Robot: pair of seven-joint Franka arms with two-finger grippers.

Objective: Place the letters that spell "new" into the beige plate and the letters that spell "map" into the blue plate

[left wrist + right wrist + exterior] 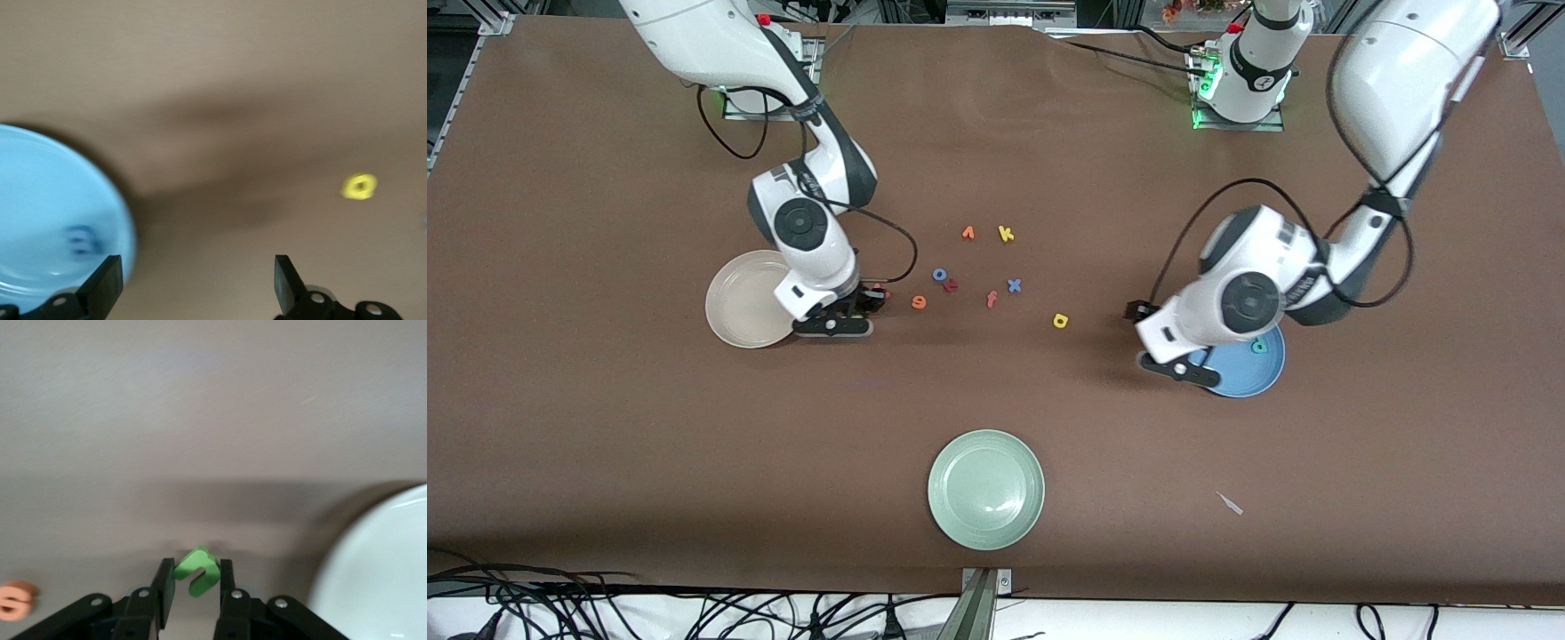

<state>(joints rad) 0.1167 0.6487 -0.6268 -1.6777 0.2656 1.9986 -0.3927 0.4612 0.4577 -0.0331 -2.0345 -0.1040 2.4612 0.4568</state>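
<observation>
Brown matte surface fills the front view, aluminium framing at the corners by the arm bases, black cables bunched along a white strip at the camera-side edge, lighting even

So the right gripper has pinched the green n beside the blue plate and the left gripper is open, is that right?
Not quite. The right gripper is shut on the green n beside the beige plate, not the blue one, as the right wrist view shows. The rest holds: the left gripper is open, at the blue plate's edge.
</observation>
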